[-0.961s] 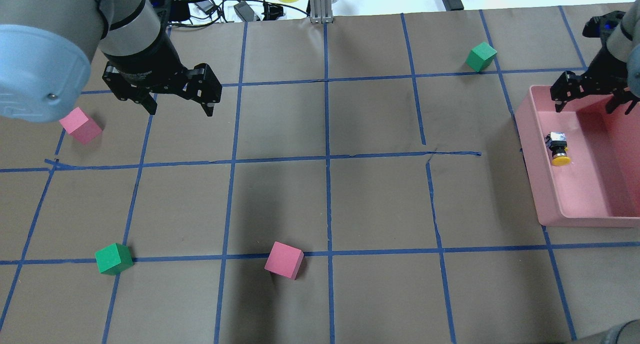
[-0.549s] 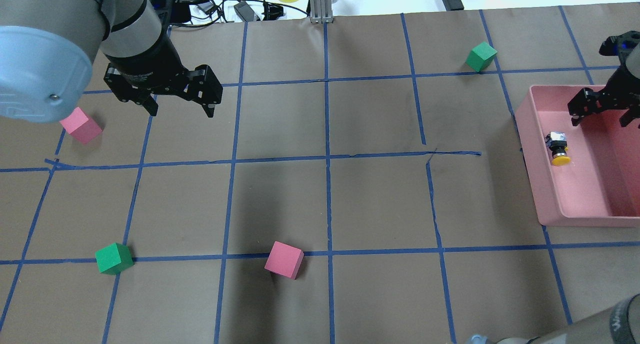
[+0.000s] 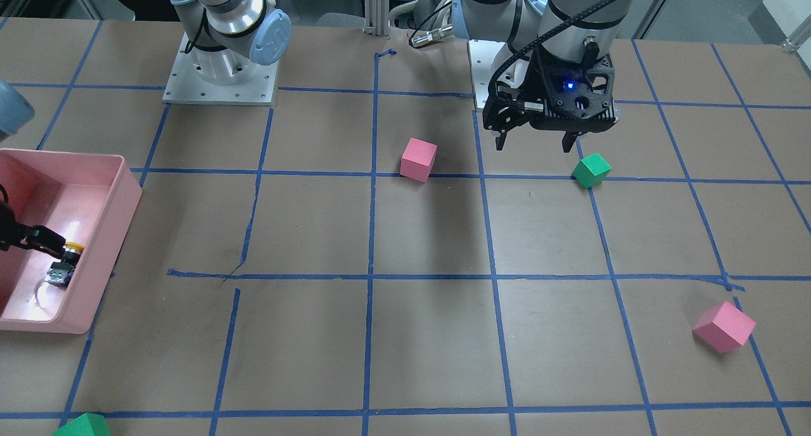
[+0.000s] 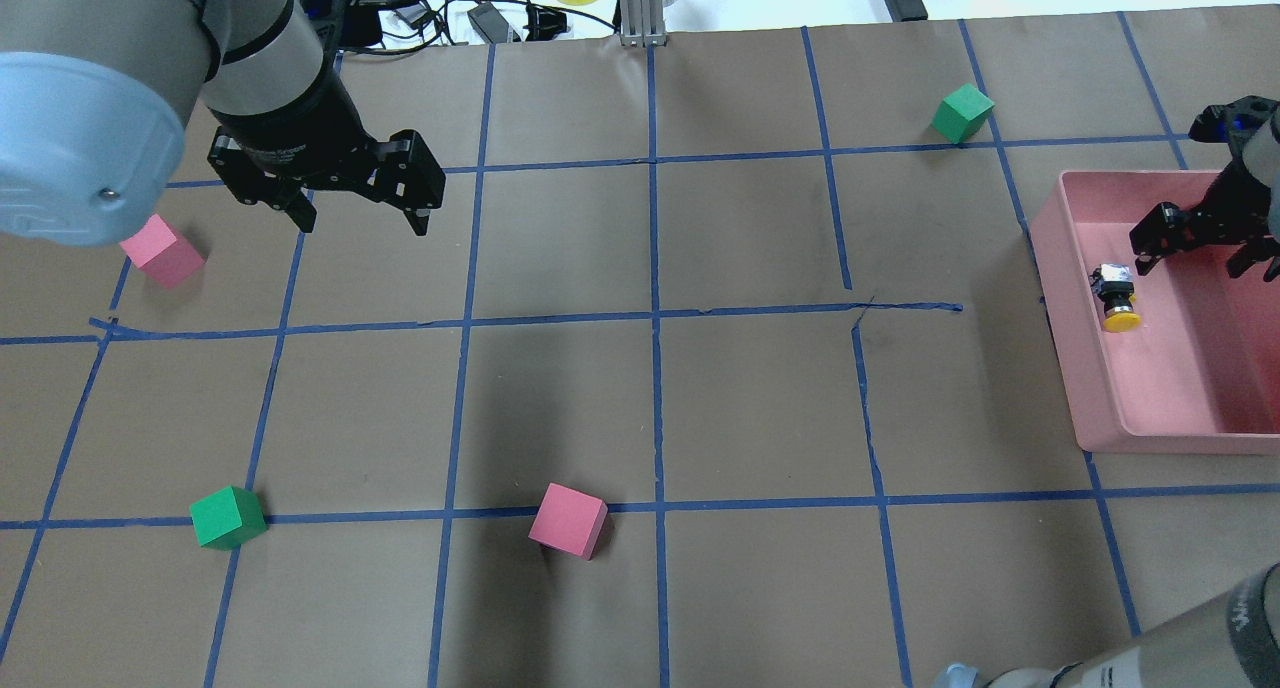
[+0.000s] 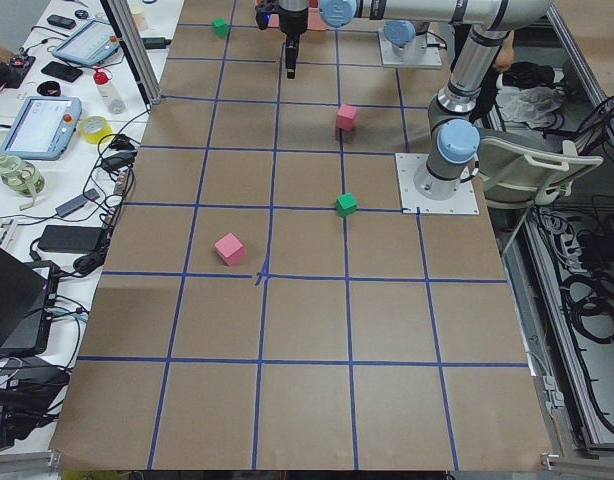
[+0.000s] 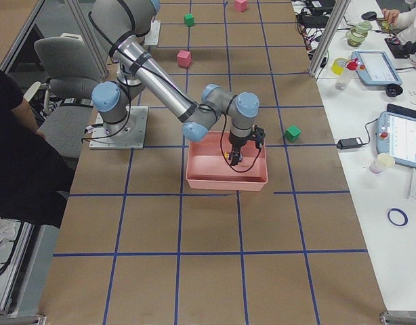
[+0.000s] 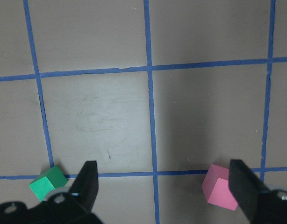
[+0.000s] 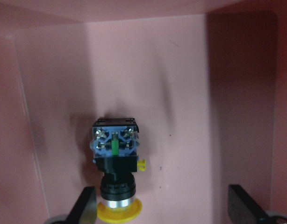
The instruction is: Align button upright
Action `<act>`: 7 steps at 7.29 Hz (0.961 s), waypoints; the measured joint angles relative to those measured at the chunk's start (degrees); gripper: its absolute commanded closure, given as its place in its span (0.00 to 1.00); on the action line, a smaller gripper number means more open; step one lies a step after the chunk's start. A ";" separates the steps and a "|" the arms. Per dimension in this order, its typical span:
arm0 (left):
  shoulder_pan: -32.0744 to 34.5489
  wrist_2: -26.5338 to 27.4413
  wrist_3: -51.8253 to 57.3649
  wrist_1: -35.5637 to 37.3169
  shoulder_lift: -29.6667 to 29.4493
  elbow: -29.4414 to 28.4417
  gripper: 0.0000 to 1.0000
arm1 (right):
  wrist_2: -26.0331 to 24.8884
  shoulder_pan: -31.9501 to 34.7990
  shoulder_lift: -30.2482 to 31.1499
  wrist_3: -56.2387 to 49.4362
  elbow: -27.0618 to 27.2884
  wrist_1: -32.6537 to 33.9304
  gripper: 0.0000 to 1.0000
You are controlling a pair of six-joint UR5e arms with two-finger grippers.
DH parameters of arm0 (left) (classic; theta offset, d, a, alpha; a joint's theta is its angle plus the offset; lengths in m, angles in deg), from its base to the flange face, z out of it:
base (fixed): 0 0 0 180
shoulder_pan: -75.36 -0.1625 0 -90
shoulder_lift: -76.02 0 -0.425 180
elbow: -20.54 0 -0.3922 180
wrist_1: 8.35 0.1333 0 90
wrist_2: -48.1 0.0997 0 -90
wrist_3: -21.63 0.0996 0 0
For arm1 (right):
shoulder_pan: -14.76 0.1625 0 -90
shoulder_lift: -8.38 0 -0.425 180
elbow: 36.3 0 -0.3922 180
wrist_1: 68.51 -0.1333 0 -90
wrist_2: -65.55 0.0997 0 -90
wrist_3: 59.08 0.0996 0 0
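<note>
The button (image 4: 1117, 296) lies on its side in the pink bin (image 4: 1066, 353), near the bin's left wall, with its yellow cap toward the robot. In the right wrist view the button (image 8: 114, 161) shows its blue-grey block base above, black collar and yellow cap below. My right gripper (image 4: 1200, 253) is open and hangs low inside the bin, just beyond the button. In its own view the right gripper (image 8: 163, 210) has one finger (image 8: 85, 207) beside the cap. My left gripper (image 4: 360, 218) is open and empty above the table's far left.
Two pink cubes (image 4: 162, 251) (image 4: 568, 519) and two green cubes (image 4: 228, 517) (image 4: 962, 113) stand on the brown paper with blue tape lines. The bin walls (image 3: 127, 195) close in around the right gripper. Cables and a tape roll lie past the far edge.
My right gripper has moved down into the bin and closer to the button, still open. The left arm and the button have not moved.
</note>
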 measured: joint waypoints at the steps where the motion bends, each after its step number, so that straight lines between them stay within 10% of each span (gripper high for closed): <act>1: 0.00 0.00 0.00 0.00 0.00 -0.01 0.00 | -1.03 -0.01 -1.22 -0.08 0.35 1.51 0.00; 2: 0.01 0.00 0.00 0.00 0.00 -0.02 0.00 | -2.36 -0.01 -2.06 -0.10 0.52 2.14 0.06; 3: 0.01 0.00 0.00 0.00 0.00 -0.03 0.00 | -3.07 -0.01 -2.58 -0.06 0.96 2.44 0.82; 4: -0.01 0.00 0.00 0.00 -0.02 -0.02 0.00 | -3.14 -0.03 -2.81 0.54 1.80 2.65 1.00; 7: -0.06 0.00 0.00 -0.02 -0.06 0.05 0.00 | -3.77 -0.40 -2.46 3.15 2.99 2.56 1.00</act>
